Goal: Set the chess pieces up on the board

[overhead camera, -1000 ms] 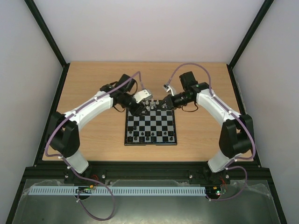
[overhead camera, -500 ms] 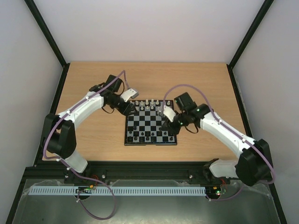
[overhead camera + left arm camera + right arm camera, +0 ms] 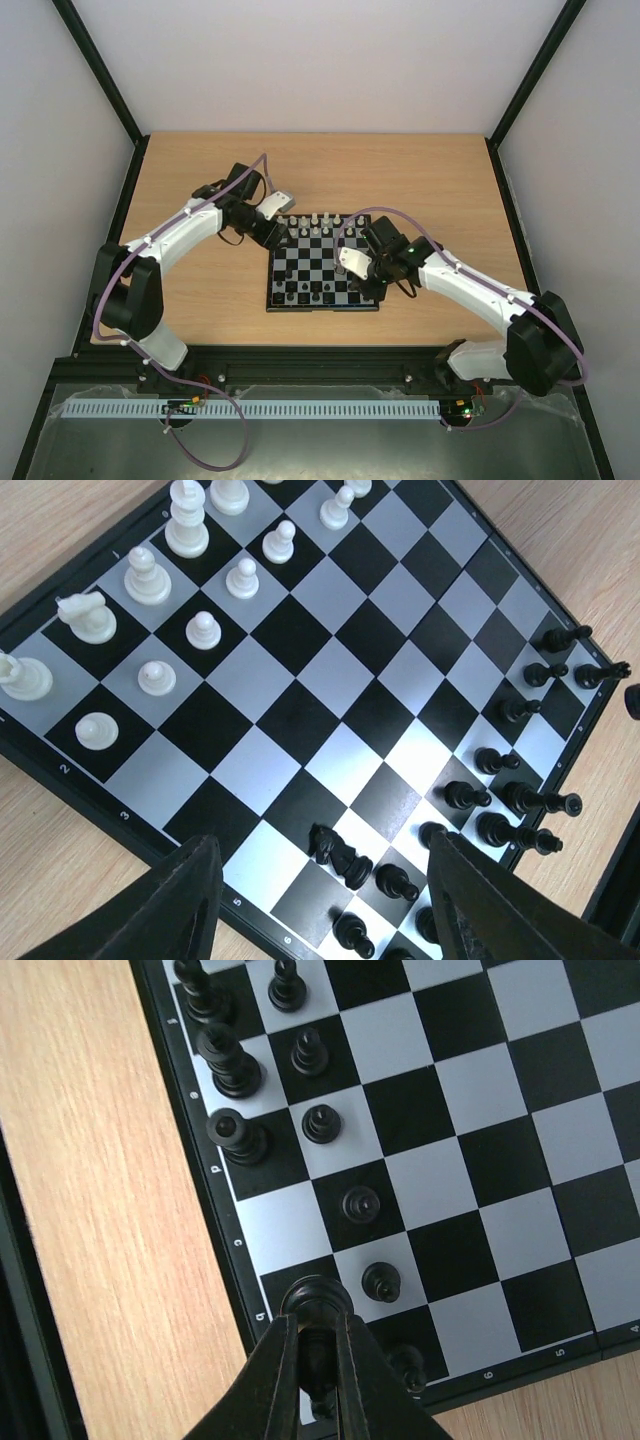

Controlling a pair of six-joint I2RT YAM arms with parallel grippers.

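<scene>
The board is seen lying flat near the middle of the wooden table, one edge facing the arm bases. White pieces are ranged in two rows along the far edge; black pieces are ranged along the near edge. The middle squares are bare. The left hand is held above the board's far-left corner, tilted toward the near edge. Its fingers are spread wide and nothing is gripped between them. Below the gap a black knight is noted on a square of the black side; it lies tipped over on its side. The right hand is positioned over the near-right part of the board, at the outermost row beside the lettered rim. Its fingers are pressed together on a black piece, which is pinched near its top. Whether this piece's base touches the square below cannot be told. Further black pieces are seen standing on the neighbouring squares of the same two rows.
</scene>
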